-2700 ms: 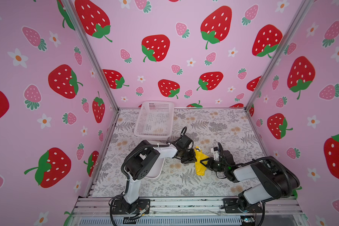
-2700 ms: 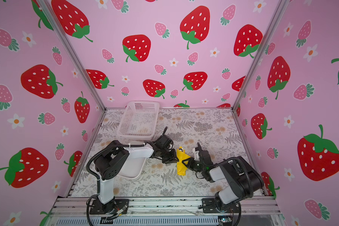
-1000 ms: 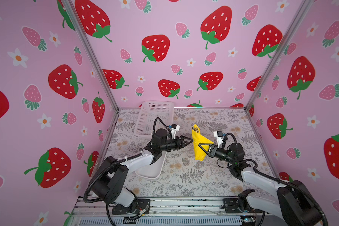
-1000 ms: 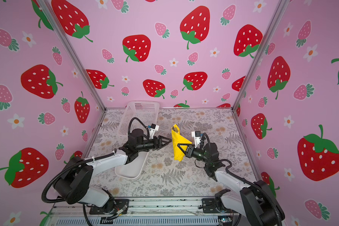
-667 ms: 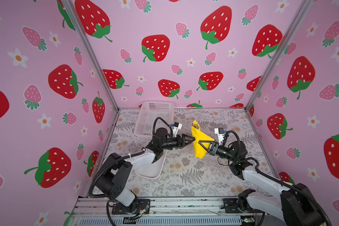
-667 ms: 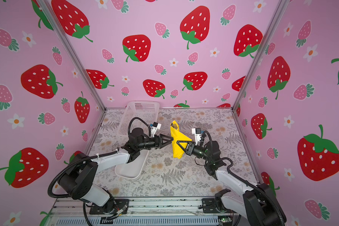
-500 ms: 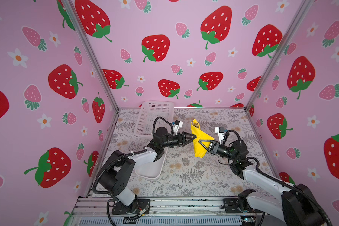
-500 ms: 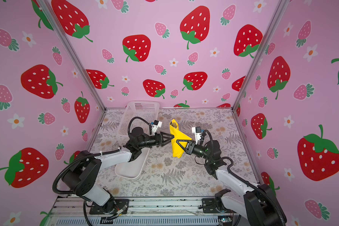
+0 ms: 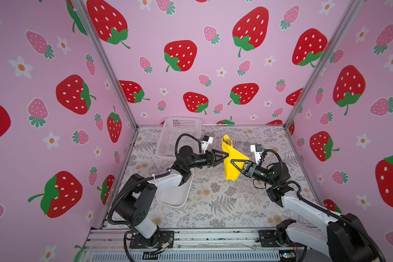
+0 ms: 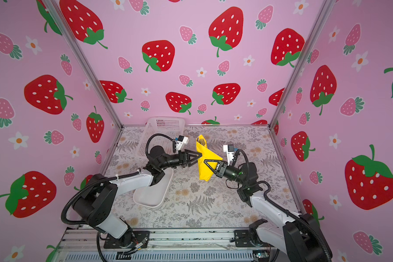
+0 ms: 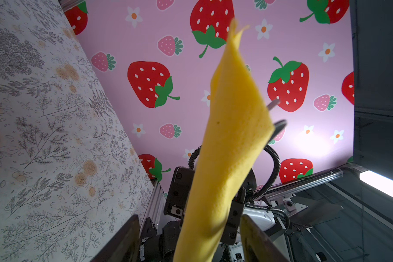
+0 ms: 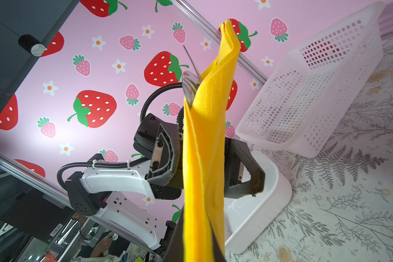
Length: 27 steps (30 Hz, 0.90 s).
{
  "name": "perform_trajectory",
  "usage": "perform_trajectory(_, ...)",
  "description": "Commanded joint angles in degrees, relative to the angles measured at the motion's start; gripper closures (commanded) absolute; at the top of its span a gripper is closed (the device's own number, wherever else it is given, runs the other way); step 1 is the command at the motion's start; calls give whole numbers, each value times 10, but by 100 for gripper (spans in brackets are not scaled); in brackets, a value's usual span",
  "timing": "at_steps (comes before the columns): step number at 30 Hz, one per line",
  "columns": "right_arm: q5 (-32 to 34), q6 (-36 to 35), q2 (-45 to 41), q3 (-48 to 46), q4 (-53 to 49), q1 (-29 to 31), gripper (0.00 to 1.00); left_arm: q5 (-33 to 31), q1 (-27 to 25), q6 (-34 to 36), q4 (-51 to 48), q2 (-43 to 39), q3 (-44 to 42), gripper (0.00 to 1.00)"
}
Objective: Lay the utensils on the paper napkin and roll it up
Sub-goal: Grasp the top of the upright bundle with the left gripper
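Your right gripper (image 9: 232,162) is pinching shut on the paper napkin (image 9: 233,174), holding it clear of the table (image 9: 216,204) near centre in both top views, basket (image 9: 177,136) sitting at 10 o'clock of it, tray (image 9: 175,197) at 7 o'clock. Utensils (image 12: 191,87) are poking out the roll's top, so loading is looking done, but rolling is still under way. Your left gripper (image 9: 225,156) is gaping, jaws straddling the roll, gripping nothing. No readable writing is showing

Light: bright, even, soft across both top views.
Glare: strip lamp (image 11: 382,187) at four o'clock, left wrist view, blown white.
Blur: paper napkin (image 11: 227,147) soft up close there.
Edges: corner posts (image 9: 107,68) lean outward, top views.
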Motion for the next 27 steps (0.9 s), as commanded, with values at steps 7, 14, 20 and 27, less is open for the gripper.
perform_trajectory(7,-9,38,3,28,81,-1,91,37,-16,-37,67,23,51,31)
perform_trajectory(14,-5,44,8,29,86,-2,91,37,-21,-45,79,23,57,41)
perform_trajectory(20,-6,46,8,27,87,-2,91,34,-22,-48,81,19,60,54)
perform_trajectory(27,-4,48,9,23,88,-2,91,25,-24,-59,99,24,62,64)
